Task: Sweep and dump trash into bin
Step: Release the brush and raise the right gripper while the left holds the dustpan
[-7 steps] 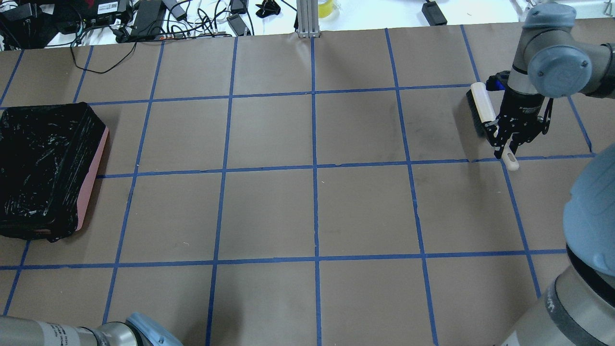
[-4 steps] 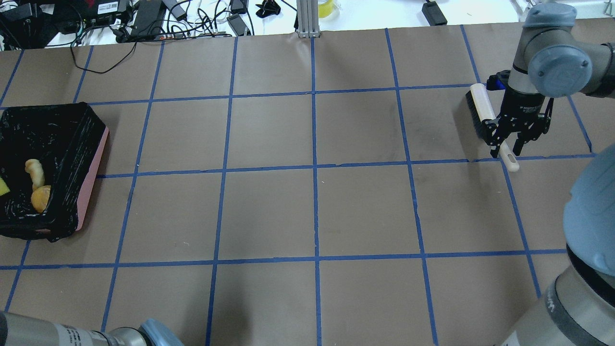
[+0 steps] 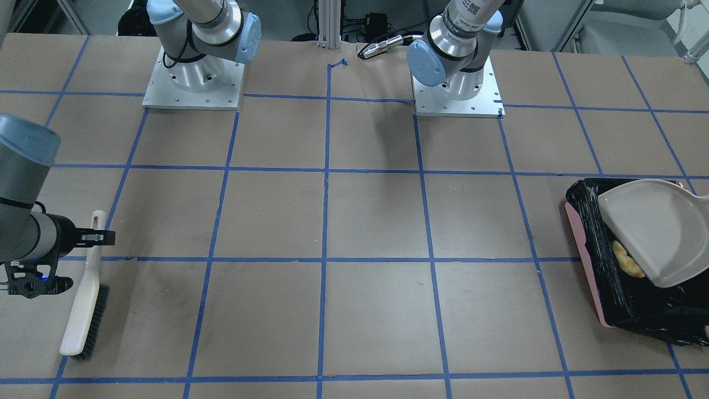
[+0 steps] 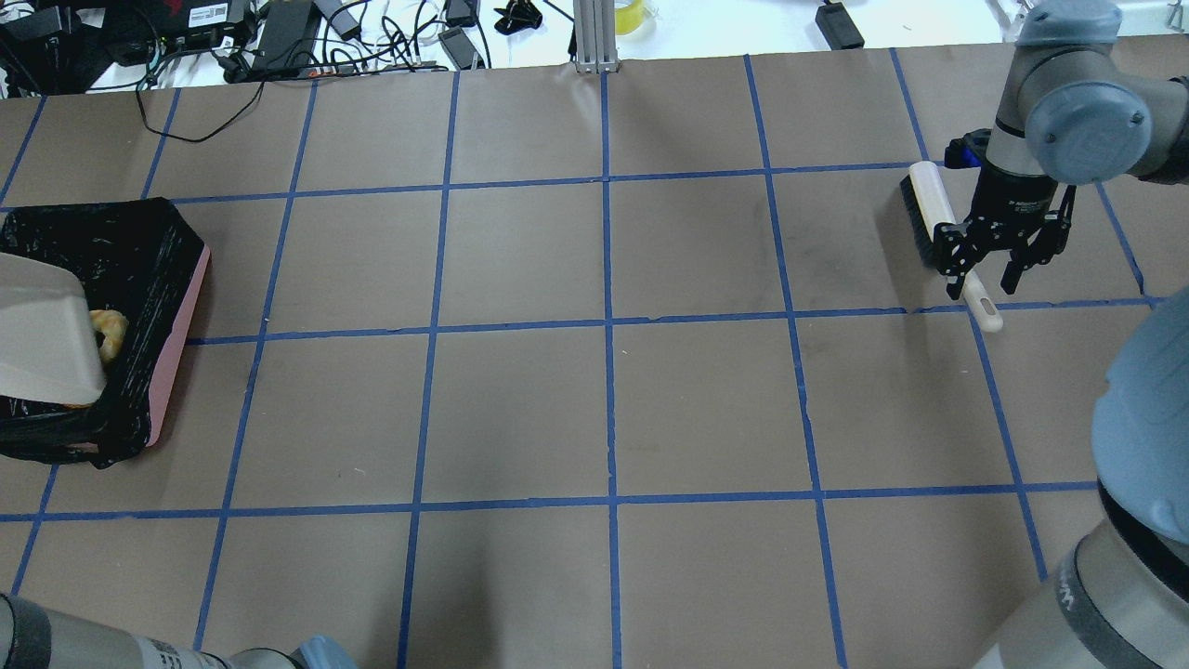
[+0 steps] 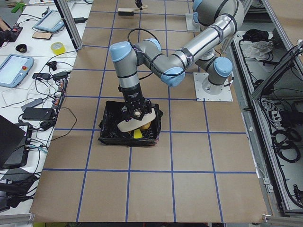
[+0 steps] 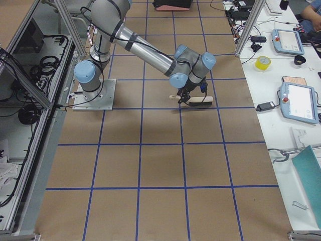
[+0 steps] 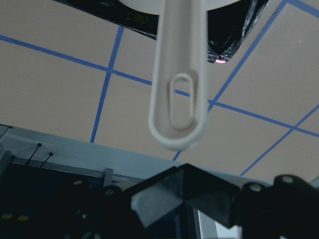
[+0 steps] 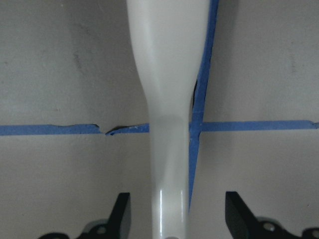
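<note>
Left gripper (image 5: 136, 111) is clamped on the handle of the dustpan (image 4: 42, 330), holding it tilted over the bin (image 4: 176, 307) at the left end of the worktop (image 4: 520, 409). The pan's mouth is low and faces the middle, and its handle rises out to the left. In the bin, on the black liner, lies trash (image 4: 111, 333), partly hidden under the pan; the side view also shows a yellow-green wedge (image 5: 137, 134). Brown paper with a blue tape grid covers the worktop, and cables (image 4: 279, 37) crowd the white surface beyond its far edge. At the right, the right gripper (image 4: 981, 283) hovers with jaws apart astride the handle of the brush (image 4: 932, 200), touching neither side. The brush lies flat, head away from the robot, handle toward it, bristles facing the middle
</note>
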Tool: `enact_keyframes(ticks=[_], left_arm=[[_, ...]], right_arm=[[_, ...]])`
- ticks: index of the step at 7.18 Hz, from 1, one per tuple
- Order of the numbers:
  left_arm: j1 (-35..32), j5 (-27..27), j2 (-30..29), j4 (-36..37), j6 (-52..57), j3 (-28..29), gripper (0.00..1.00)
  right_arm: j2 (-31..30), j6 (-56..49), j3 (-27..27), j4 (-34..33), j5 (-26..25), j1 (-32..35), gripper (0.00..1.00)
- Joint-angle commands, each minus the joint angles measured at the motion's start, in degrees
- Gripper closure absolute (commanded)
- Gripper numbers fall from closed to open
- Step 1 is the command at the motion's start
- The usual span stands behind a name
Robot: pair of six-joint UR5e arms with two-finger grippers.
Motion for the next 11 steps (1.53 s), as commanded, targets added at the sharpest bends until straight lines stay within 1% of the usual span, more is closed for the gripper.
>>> enact_keyframes(ticks=[1, 2, 3, 4, 5, 6, 7, 8, 9, 10, 11], left_arm=[[-0.5, -11.9, 0.8, -3.6, 0.1, 0.0, 1.00], [-0.6, -12.7, 0.8, -3.7, 0.2, -0.1, 1.00], [-0.4, -13.8, 0.8, -3.7, 0.2, -0.7, 1.00], [-0.1, -13.8, 0.3, -3.5, 0.2, -1.6, 1.00], [-0.1, -13.9, -0.2, -2.9, 0.2, -2.1, 0.74], [-0.1, -13.9, -1.0, -2.7, 0.3, -2.1, 0.52], [0.3, -13.8, -2.5, -2.3, 0.1, -2.0, 0.32], [2.3, -13.8, -3.9, -1.4, 0.1, -1.4, 0.19], [5.0, -13.9, -5.9, -0.5, 0.0, -1.4, 0.11], [6.4, -14.0, -8.1, 0.6, -0.4, -1.3, 0.00], [7.1, -13.9, -9.8, 0.7, -0.5, -1.2, 0.00]], right_arm=[[-5.3, -0.1, -0.6, 0.3, 0.8, 0.0, 0.05], [-10.9, -0.1, -0.7, 0.2, 1.3, 0.2, 0.00], [-15.6, 0.1, -0.8, 0.2, 3.0, 0.8, 0.00], [-19.1, 1.4, -0.8, 0.5, 8.4, 1.1, 0.00], [-20.7, 6.8, -0.8, 0.8, 10.0, 2.0, 0.00], [-21.2, 8.1, -0.7, 0.7, 9.0, 3.7, 0.00], [-21.3, 12.5, -0.8, 0.1, 9.2, 6.3, 0.00], [-21.7, 16.7, -0.8, 0.1, 9.1, 10.1, 0.00], [-22.7, 16.8, -0.6, 0.2, 9.3, 12.7, 0.00], [-23.2, 16.9, -0.6, 0.2, 9.5, 13.4, 0.00], [-23.5, 19.5, -0.3, 0.3, 9.1, 15.4, 0.00]])
